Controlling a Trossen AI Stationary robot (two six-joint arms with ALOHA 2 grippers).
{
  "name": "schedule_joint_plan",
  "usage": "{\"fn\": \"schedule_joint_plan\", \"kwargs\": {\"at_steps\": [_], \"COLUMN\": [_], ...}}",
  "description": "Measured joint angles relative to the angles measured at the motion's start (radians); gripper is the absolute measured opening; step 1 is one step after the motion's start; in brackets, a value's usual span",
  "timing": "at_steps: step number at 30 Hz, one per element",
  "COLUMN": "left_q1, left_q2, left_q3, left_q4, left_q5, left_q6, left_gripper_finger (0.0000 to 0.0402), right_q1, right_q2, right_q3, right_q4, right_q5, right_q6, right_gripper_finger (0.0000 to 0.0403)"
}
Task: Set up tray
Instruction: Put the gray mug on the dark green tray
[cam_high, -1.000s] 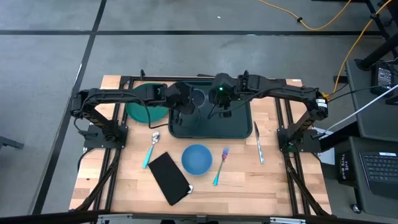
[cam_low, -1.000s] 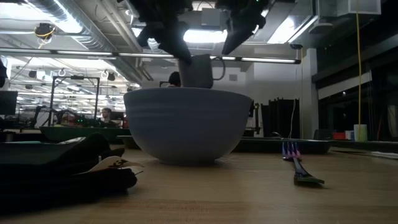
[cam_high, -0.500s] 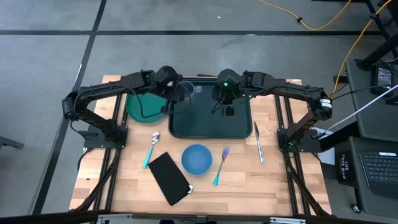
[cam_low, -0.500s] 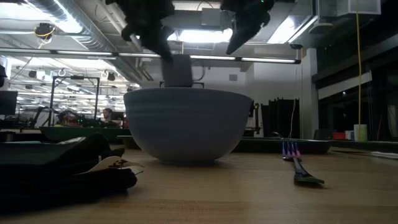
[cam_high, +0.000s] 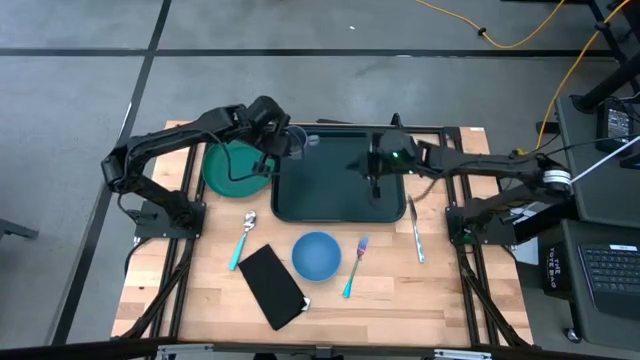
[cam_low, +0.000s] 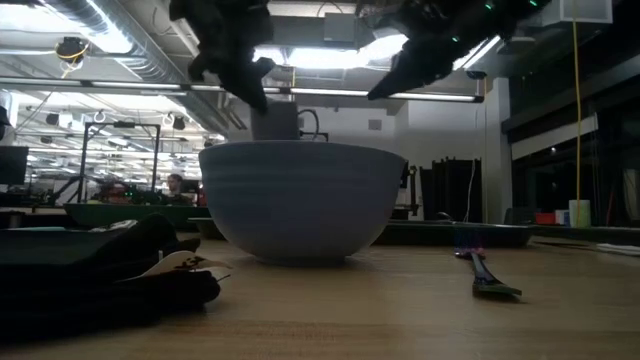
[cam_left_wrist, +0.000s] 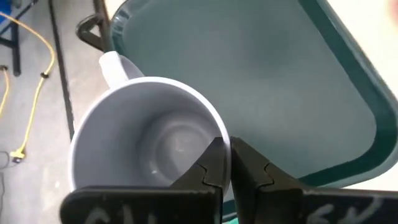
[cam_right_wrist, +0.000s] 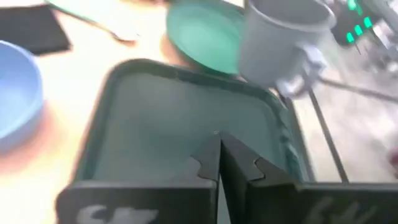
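The dark green tray (cam_high: 338, 190) lies at the table's far middle. My left gripper (cam_high: 286, 141) is shut on a pale grey mug (cam_left_wrist: 146, 140) above the tray's far left corner; the mug (cam_right_wrist: 283, 37) also shows in the right wrist view and, in the low view, the mug (cam_low: 275, 122) shows behind the bowl. My right gripper (cam_high: 376, 182) hangs shut over the tray's right part with nothing in it (cam_right_wrist: 221, 158). My left gripper pinches the mug's rim (cam_left_wrist: 225, 140) on the side opposite the handle (cam_left_wrist: 112, 65), one finger (cam_left_wrist: 211, 168) inside the mug and one (cam_left_wrist: 249, 171) outside. The fingers slant down from the table's left. The mug hangs mouth up, clear of the tray.
A round green plate (cam_high: 232, 170) lies left of the tray. Nearer the front are a blue bowl (cam_high: 317, 255), a black napkin (cam_high: 270, 285), a spoon (cam_high: 243, 240), a fork (cam_high: 354, 265) and a knife (cam_high: 415, 228).
My left gripper has carried the mug from over the tray's middle toward the table's left and far edge, to the tray's far left corner. My right gripper has drawn back toward the table's right edge and sunk a little over the tray.
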Motion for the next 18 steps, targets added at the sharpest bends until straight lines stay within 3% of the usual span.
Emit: {"fn": "schedule_joint_plan", "kwargs": {"at_steps": [7, 18], "left_q1": [0.004, 0.108], "left_q2": [0.101, 0.275], "left_q3": [0.0, 0.04], "left_q4": [0.003, 0.087], "left_q5": [-0.035, 0.047], "left_q6": [0.042, 0.103], "left_gripper_finger": [0.0002, 0.0002], "right_q1": [-0.001, -0.001], "right_q2": [-0.033, -0.032], "right_q3": [-0.245, -0.395], "right_q4": [0.322, 0.511], "right_q5": [-0.079, -0.079], "right_q6": [0.087, 0.177], "right_gripper_finger": [0.0004, 0.0006]}}
